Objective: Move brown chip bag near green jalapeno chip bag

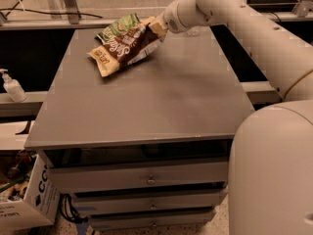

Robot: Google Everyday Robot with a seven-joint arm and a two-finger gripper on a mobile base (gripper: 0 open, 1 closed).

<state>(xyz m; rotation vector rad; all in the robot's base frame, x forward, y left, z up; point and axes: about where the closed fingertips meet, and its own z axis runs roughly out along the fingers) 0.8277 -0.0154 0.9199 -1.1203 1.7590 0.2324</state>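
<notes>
The brown chip bag [126, 48], dark brown with cream ends and white script, hangs tilted over the far left part of the grey cabinet top [161, 97]; its lower cream end is at or just above the surface. The gripper [157, 25] is opening at the bag's upper right cream end. The green jalapeno chip bag [117, 27] lies just behind the brown bag, partly covered by it, near the far edge.
The cabinet has several drawers [146, 177] at its front. A pump bottle [11, 86] stands on a ledge at the left. A cardboard box [22, 199] sits on the floor at lower left. The robot's white body [274, 175] fills the lower right.
</notes>
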